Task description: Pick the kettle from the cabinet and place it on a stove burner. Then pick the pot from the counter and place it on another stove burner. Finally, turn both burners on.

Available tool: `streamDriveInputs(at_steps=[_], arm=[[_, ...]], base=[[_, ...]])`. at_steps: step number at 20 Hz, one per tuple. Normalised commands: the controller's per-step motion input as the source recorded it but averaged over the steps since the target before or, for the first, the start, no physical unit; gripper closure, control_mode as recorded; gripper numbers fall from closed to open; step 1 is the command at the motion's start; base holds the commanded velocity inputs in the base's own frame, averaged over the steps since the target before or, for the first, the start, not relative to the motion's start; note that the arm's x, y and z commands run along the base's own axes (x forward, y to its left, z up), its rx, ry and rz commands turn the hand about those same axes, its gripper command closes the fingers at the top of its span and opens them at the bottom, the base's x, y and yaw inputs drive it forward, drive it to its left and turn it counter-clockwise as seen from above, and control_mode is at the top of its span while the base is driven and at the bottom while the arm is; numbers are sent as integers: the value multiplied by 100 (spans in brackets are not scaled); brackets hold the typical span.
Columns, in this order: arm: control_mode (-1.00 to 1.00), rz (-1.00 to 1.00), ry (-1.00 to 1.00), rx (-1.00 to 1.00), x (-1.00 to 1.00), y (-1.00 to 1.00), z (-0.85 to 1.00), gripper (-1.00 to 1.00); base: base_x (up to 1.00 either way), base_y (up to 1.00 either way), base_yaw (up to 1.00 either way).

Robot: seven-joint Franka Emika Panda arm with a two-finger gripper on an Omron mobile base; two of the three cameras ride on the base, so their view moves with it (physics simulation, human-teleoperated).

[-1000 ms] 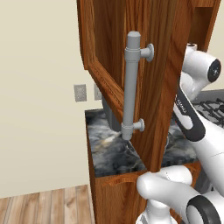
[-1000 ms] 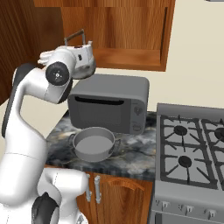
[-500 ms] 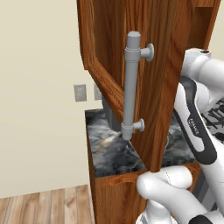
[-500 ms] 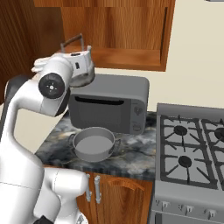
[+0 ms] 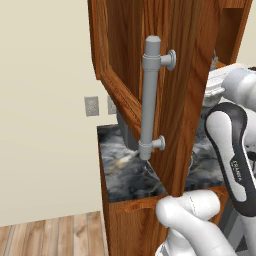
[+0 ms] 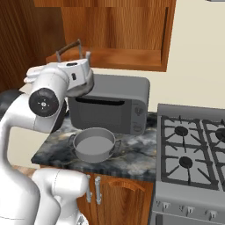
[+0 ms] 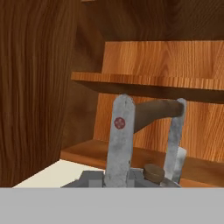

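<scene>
One cabinet (image 6: pixel 110 30) door (image 5: pixel 150 75) hangs open beside your arm, its grey bar handle (image 5: pixel 148 97) upright. Below it you have the marbled bench (image 6: pixel 132 154) carrying the microwave (image 6: pixel 110 107), with the stove (image 6: pixel 191 154) to its right. Your pot (image 6: pixel 93 145) sits on the bench just in front of the microwave. Your pincer (image 6: pixel 74 55) is clamped on the grey handle upright of the kettle (image 7: pixel 151 175), holding it in front of the cabinet shelf, above the microwave.
</scene>
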Motion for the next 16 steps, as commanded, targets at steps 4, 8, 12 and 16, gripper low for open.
streamDriveInputs(at_steps=[4,8,12,16], arm=[[-100,0,0,0,-55,-12,0,100],[-100,0,0,0,-54,-11,-1,100],[-100,0,0,0,-50,-10,-6,100],[-100,0,0,0,-48,-8,-14,100]], base=[[0,0,0],[0,0,0],[0,0,0],[0,0,0]])
